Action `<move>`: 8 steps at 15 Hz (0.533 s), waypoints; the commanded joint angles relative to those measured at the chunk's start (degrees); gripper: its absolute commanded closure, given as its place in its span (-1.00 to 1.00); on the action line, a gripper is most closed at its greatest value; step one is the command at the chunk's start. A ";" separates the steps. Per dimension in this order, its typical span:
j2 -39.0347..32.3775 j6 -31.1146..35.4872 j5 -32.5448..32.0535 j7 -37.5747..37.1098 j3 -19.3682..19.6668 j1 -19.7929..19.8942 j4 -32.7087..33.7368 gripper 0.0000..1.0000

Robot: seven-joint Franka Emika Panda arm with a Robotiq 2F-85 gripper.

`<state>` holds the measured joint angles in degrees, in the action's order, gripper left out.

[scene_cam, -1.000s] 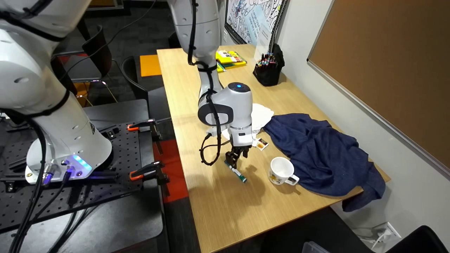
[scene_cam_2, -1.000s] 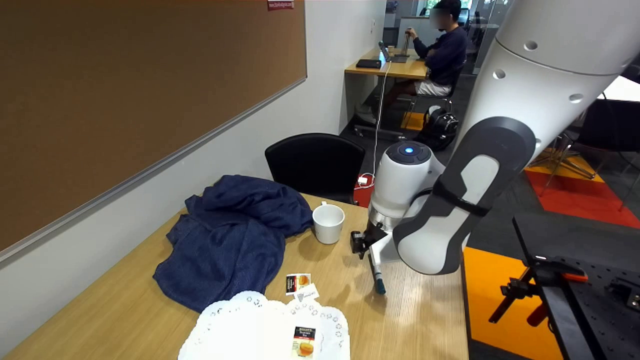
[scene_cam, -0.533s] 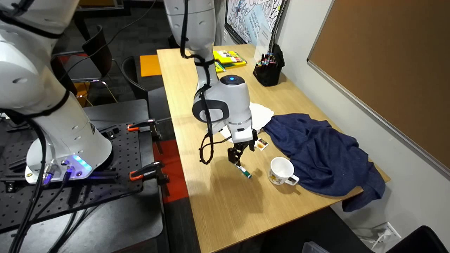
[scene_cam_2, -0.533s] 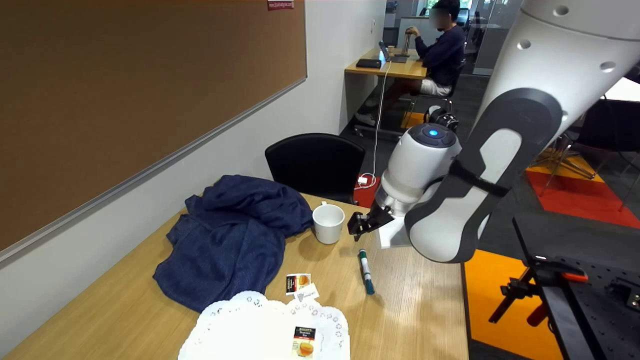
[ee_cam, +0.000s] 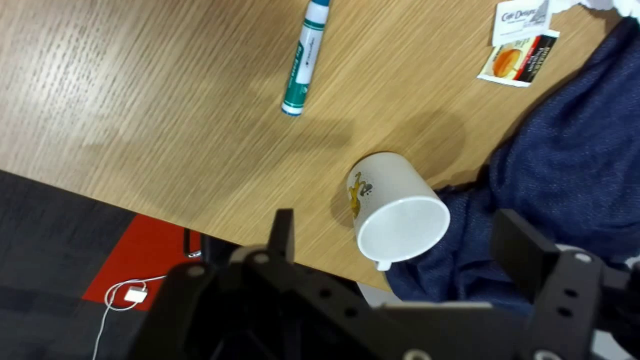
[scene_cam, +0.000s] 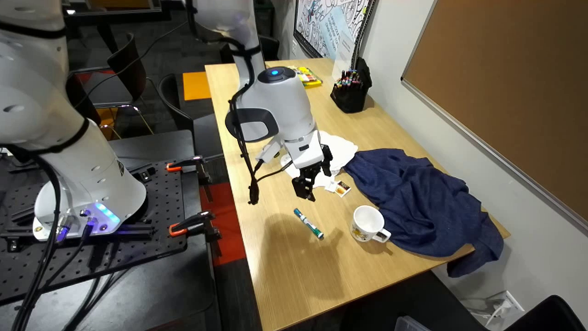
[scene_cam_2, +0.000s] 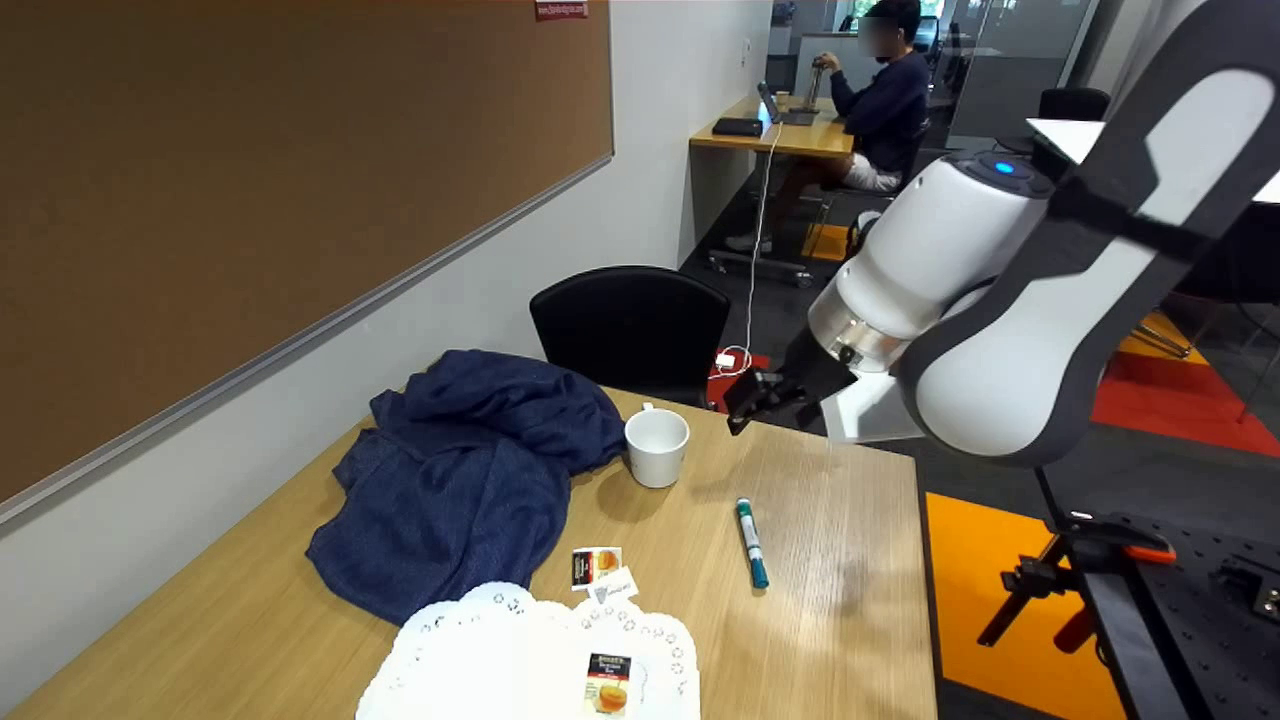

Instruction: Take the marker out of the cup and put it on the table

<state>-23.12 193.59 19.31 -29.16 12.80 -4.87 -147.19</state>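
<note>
Seemingly done: slim green-white marker [scene_cam: 308, 224] lies on pale-wood table [scene_cam: 349, 273], at exterior-view nine o'clock from round white cup [scene_cam: 368, 224], black pincer [scene_cam: 320, 186] gaping, empty.

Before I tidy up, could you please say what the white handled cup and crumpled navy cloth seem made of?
White handled cup: probably glazed ceramic, maybe plastic; smooth, bright surface. Crumpled navy cloth: matte fabric, perhaps denim; soft folds, speckled texture.

My pincer [scene_cam: 319, 186] hangs higher and more tilted than half a second ago, well apart from the marker [scene_cam: 308, 224], which I no longer partly hide in an exterior view. It now lies a little farther from the cup [scene_cam: 368, 223].
</note>
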 commanded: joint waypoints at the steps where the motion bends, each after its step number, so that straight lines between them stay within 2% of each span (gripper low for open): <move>1: 9.06 1.60 -5.11 0.91 -6.14 7.08 -6.32 -1.00; 2: 10.16 1.74 -6.79 0.22 -7.83 8.91 -6.93 -1.00; 3: 5.87 0.42 -1.35 2.97 -6.03 5.95 -3.29 -1.00; 5: 8.18 0.43 -2.93 2.76 -7.91 8.18 -4.71 -1.00; 8: 8.85 0.44 -3.11 2.69 -8.20 8.50 -5.32 -1.00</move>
<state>-14.34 194.17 13.56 -28.65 5.90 2.95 -152.66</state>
